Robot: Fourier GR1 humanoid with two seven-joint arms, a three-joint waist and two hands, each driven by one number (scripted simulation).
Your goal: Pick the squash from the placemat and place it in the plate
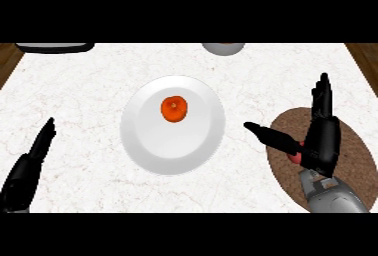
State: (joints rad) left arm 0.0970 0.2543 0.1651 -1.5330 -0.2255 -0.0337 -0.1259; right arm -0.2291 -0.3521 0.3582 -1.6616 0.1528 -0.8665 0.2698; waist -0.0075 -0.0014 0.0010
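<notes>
One marble bench carrying everything, we are seeing a white plate holding the orange squash, a brown placemat lying under our right robot hand, fingers spread wide, our left robot hand resting open at the lower left.

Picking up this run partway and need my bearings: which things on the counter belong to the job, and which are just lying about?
Part of the job:
- orange squash, already lying in the plate
- white plate
- brown placemat
- right hand, open above the placemat

Lying about:
- dark object at the far left edge
- grey object at the far edge
- left hand, resting at the lower left
</notes>
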